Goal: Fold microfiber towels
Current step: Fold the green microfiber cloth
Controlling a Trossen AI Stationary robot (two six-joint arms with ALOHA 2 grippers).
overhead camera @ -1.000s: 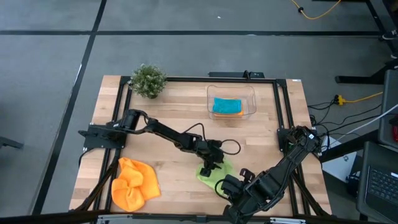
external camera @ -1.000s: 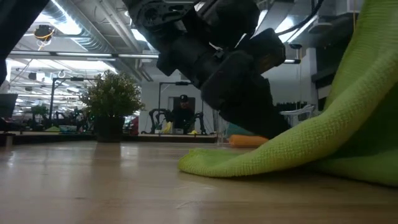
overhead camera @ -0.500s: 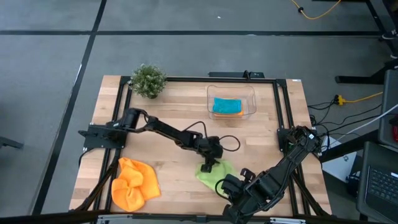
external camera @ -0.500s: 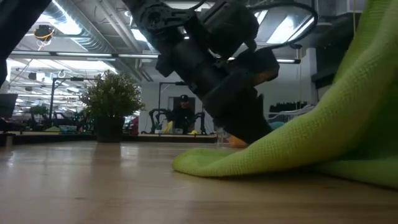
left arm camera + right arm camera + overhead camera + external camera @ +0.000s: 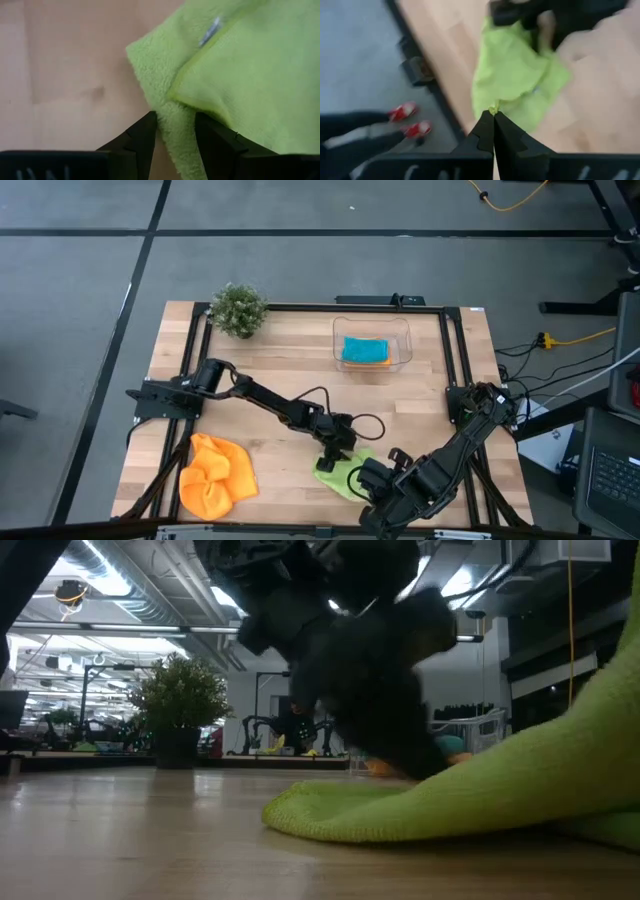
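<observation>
Two tools work one lime green fuzzy microfiber towel (image 5: 338, 473) lying near the front edge of the light wooden slatted surface (image 5: 290, 370), right of centre. The left tool (image 5: 174, 131) is down on the towel's left edge, fingers a small way apart with a thick fuzzy fold of cloth between them; likely it pins or drags that edge so the cloth lies flat. The right tool (image 5: 493, 120) is closed tight on a pinch of the same towel's corner, lifted off the wood, probably to carry that corner over for a fold. In the low view the towel (image 5: 450, 805) slopes up toward the right, its left hem resting on the wood. The crumpled orange fuzzy microfiber towel (image 5: 213, 474) sits at the front left, well apart, not yet folded. A folded teal blue towel (image 5: 364, 348) lies on an orange one inside the clear plastic rectangular tub (image 5: 338, 330) at the back. A small green potted plant (image 5: 239, 309) stands at the back left corner. Bare wood lies between the tub and the green towel, giving open room to fold away from the front. The front edge is close, so the cloth could slip off there.
</observation>
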